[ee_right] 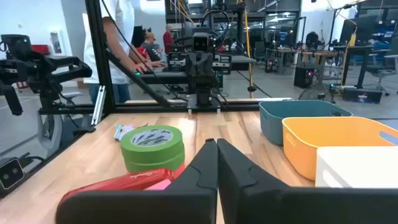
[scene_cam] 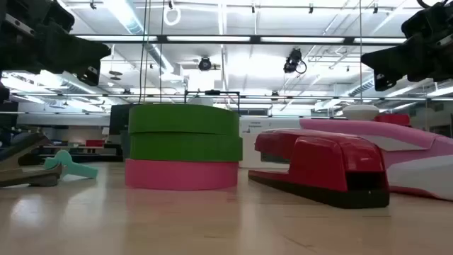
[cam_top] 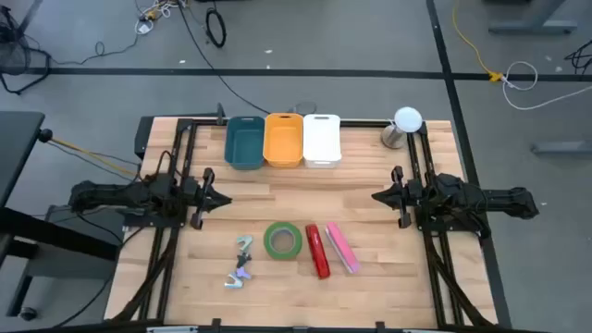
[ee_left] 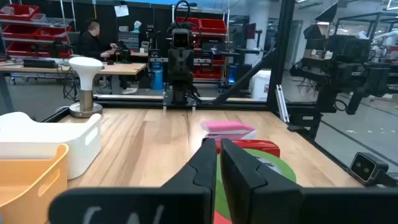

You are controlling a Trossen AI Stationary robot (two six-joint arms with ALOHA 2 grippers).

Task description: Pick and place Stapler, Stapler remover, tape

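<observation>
The left tool (cam_top: 215, 198) hovered clenched over bare desk (cam_top: 370, 287) by the left frame rail, with the staple remover (cam_top: 242, 246) lying ahead of it toward the front edge and open wood between them. Between the two tools, nearer the front edge, lay the green tape (cam_top: 283, 240), the red stapler (cam_top: 317, 251) just beside it and a pink stapler (cam_top: 341, 246) close beside the red one. The right tool (cam_top: 382, 196) hung clenched by the right rail, bare wood stretching inward, and three bins (cam_top: 283, 141) lined the far edge.
</observation>
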